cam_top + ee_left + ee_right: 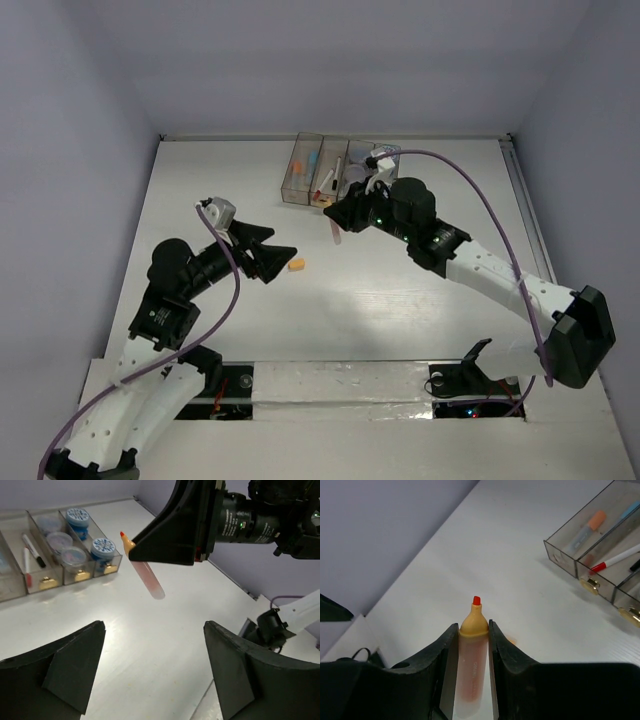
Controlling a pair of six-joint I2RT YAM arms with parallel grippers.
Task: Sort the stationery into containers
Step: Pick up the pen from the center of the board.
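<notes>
My right gripper [338, 215] [473, 625] is shut on an uncapped orange marker [472, 665] [147, 577] with a clear pink barrel and a red tip. It hangs above the table, just in front of the containers [292, 190] [10, 587] [560, 555]. These joined translucent bins hold pens [34, 550], an orange-capped marker [590, 525] and blue-patterned jars [103, 546]. My left gripper [283, 262] [155, 625] stands open over bare table with nothing between its fingers. A small orange piece [296, 265] lies on the table far below its fingertips.
The containers stand at the back middle of the white table, with gold metal handles on their near ends. Lavender-grey walls enclose the table on three sides. A purple cable [470, 180] arcs over the right arm.
</notes>
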